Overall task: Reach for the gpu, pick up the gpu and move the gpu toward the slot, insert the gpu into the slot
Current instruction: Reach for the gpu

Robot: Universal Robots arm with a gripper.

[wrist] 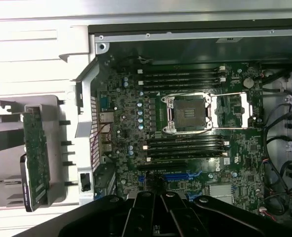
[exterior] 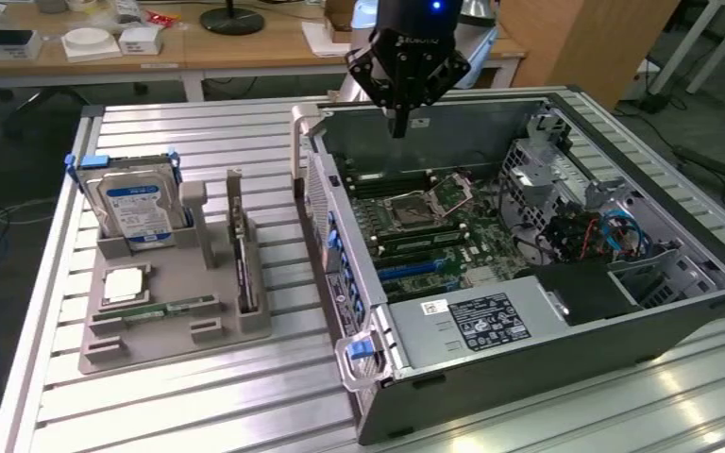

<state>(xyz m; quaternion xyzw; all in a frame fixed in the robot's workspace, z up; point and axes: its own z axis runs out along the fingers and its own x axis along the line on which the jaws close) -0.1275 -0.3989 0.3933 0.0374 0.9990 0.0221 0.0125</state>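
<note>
The gpu point(exterior: 244, 269) is a thin dark card standing edge-on in the grey holder point(exterior: 167, 330) on the exterior view's left. My gripper point(exterior: 399, 125) hangs over the inside of the open computer case point(exterior: 514, 330), well away from the gpu, with its fingers together and nothing between them. In the wrist view the black gripper point(wrist: 156, 219) points down at the motherboard point(wrist: 185, 113). Blue expansion slots point(exterior: 407, 270) lie on the board, and one blue slot point(wrist: 178, 176) sits just ahead of the fingertips.
The holder also carries an upright hard drive point(exterior: 136, 209) with a blue-white label, a small green memory stick point(exterior: 161, 308) and a square chip point(exterior: 126, 284). Cables and a drive cage point(exterior: 583, 222) fill the case's right side. Desks stand behind the slatted table point(exterior: 211, 406).
</note>
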